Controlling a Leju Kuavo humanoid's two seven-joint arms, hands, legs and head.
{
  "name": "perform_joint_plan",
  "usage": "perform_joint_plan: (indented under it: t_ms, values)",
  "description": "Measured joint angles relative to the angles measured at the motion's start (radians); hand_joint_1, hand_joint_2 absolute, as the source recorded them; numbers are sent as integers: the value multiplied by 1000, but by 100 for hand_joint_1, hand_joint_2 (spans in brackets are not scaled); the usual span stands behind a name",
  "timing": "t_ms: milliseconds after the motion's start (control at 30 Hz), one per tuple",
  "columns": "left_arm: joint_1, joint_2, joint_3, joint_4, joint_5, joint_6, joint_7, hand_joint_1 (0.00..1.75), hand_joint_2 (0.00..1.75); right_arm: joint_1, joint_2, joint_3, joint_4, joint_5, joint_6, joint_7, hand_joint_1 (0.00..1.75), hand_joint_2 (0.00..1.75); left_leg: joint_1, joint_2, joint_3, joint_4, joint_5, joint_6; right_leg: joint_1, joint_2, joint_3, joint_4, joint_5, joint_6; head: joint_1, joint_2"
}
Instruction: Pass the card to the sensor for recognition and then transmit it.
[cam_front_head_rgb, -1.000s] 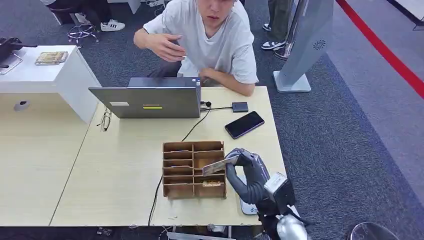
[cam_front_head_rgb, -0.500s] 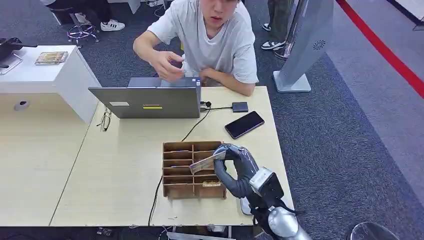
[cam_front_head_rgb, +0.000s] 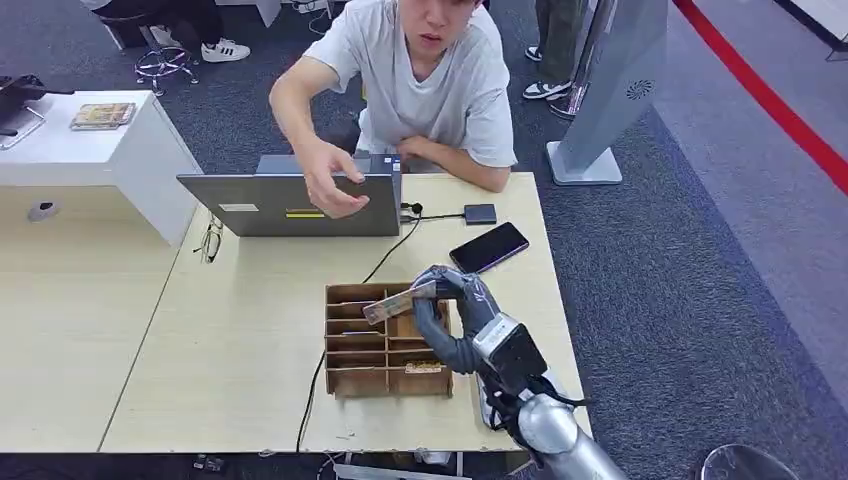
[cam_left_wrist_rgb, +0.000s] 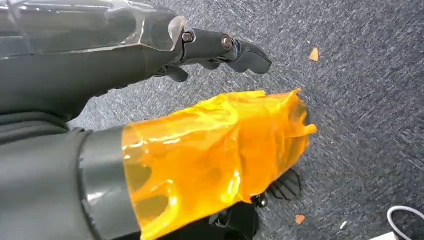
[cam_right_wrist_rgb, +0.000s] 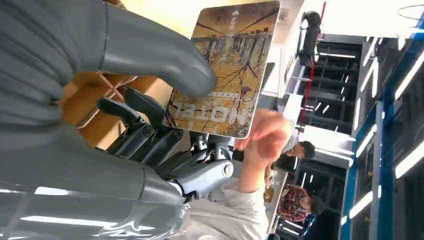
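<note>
While the right hand (cam_front_head_rgb: 447, 300) pinches the hotel key card (cam_right_wrist_rgb: 220, 70) by one end above the wooden organizer (cam_front_head_rgb: 352, 372), it looks thin, stiff, light and slick, likely to slip.

The left hand (cam_left_wrist_rgb: 220, 50) hangs empty over grey carpet (cam_left_wrist_rgb: 360, 100), thumb wrapped in orange film (cam_left_wrist_rgb: 215, 155).

Head view: high up, looking forward and down at the surface (cam_front_head_rgb: 230, 330), the wooden box (cam_front_head_rgb: 387, 340) and a person (cam_front_head_rgb: 420, 80) sitting across. Right wrist view: very close behind the right hand (cam_right_wrist_rgb: 150, 125), turned on its side, facing the card (cam_right_wrist_rgb: 222, 70) and the same person's hand (cam_right_wrist_rgb: 267, 135). Left wrist view: close behind the left hand (cam_left_wrist_rgb: 220, 50), looking down at grey carpet (cam_left_wrist_rgb: 360, 110).
</note>
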Motion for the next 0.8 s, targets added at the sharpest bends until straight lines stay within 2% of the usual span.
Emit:
perform_joint_plan:
  t_ms: [300, 600, 800]
  values:
    - [0, 5, -2, -7, 0, 13, 6, 0, 0, -47, 12, 11, 34, 50, -66, 34, 175, 175, 0, 0, 0, 0, 0, 0, 0, 0, 0, 0, 0, 0, 0, 0]
    - [-1, 8, -11, -17, 0, 24, 14, 0, 0, -81, 29, 19, 78, 146, -168, 83, 175, 175, 0, 0, 0, 0, 0, 0, 0, 0, 0, 0, 0, 0, 0, 0]
    - [-1, 11, -20, -23, 0, 26, 18, 0, 0, -100, 39, 24, 107, 277, -259, 126, 175, 175, 0, 0, 0, 0, 0, 0, 0, 0, 0, 0, 0, 0, 0, 0]
